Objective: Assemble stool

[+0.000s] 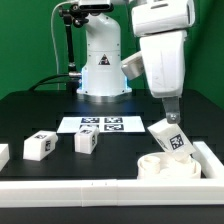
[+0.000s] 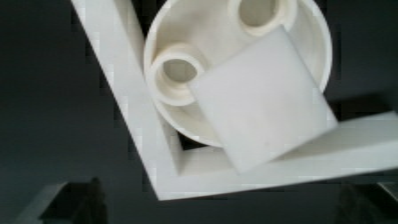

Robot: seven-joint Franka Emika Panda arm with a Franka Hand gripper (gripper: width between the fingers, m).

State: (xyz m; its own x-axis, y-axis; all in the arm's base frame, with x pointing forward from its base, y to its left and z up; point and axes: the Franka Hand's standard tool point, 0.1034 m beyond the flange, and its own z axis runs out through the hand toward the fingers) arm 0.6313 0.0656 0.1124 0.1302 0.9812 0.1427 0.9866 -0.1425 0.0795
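Observation:
The stool's round white seat [image 1: 166,166] lies in the corner of the white rails at the exterior view's right. Its face with round holes shows in the wrist view [image 2: 210,45]. A tagged white leg [image 1: 173,139] leans tilted on the seat, and the wrist view shows its flat face [image 2: 263,105]. My gripper [image 1: 172,116] hangs just above that leg, open, with its dark fingertips [image 2: 82,200] wide apart and nothing between them [image 2: 221,203]. Two more tagged legs [image 1: 40,146] [image 1: 87,141] lie on the black table at the left.
The marker board [image 1: 103,124] lies flat in front of the robot base [image 1: 103,65]. White border rails [image 1: 110,189] [image 2: 118,95] run along the front and right side. Another white piece [image 1: 3,155] shows at the left edge.

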